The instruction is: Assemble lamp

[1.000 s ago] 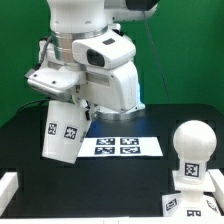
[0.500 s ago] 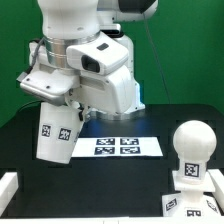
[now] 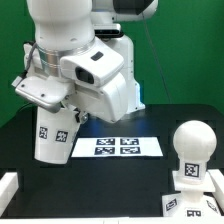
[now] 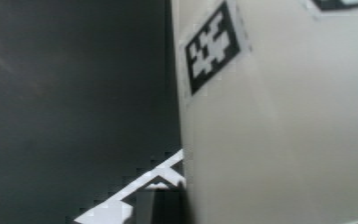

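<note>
In the exterior view my gripper [image 3: 55, 106] is shut on the top rim of the white cone shade [image 3: 51, 138]. It holds the shade tilted above the black table, on the exterior view's left. The shade shows two square tags. The round-headed bulb [image 3: 192, 144] stands upright in the square base [image 3: 190, 181] at the exterior view's right, well apart from the shade. In the wrist view the shade's wall [image 4: 274, 120] fills most of the picture, very close, with one whole tag [image 4: 211, 48] and part of a second. My fingertips are hard to make out there.
The marker board [image 3: 118, 146] lies flat on the table [image 3: 110, 185] between the shade and the base. White corner pieces stand at the front left [image 3: 8, 186] and front right [image 3: 216, 184]. The arm's bulky body [image 3: 95, 70] hangs over the table's back.
The arm has swung toward the exterior view's left, carrying the shade away from the marker board. The bulb and base have not moved.
</note>
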`<state>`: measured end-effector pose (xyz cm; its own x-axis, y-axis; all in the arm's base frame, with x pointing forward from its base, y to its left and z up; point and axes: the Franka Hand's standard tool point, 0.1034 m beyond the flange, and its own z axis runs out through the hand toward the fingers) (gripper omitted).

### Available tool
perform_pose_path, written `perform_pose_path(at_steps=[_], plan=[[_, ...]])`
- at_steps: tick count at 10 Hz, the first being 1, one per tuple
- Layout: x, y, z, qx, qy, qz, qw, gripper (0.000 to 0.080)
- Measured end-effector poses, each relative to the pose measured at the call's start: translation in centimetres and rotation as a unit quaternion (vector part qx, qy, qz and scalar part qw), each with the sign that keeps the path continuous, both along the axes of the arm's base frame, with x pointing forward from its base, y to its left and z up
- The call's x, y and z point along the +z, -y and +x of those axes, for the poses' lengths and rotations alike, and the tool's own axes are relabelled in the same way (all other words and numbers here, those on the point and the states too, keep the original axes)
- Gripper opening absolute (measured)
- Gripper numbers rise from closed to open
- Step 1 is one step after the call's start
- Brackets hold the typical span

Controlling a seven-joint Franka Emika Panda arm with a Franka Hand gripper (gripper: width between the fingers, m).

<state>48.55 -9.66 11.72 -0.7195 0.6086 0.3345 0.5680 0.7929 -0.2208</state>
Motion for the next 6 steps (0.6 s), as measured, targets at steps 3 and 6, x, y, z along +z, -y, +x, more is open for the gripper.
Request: perform_pose_path(at_steps=[3, 6], plan=[[-0.2, 1.2, -1.2, -0.021, -0.063, 0.009, 0.998, 0.0041], [-0.5, 3.3, -2.2, -0.064, -0.133, 0.020, 0.989, 0.0041]])
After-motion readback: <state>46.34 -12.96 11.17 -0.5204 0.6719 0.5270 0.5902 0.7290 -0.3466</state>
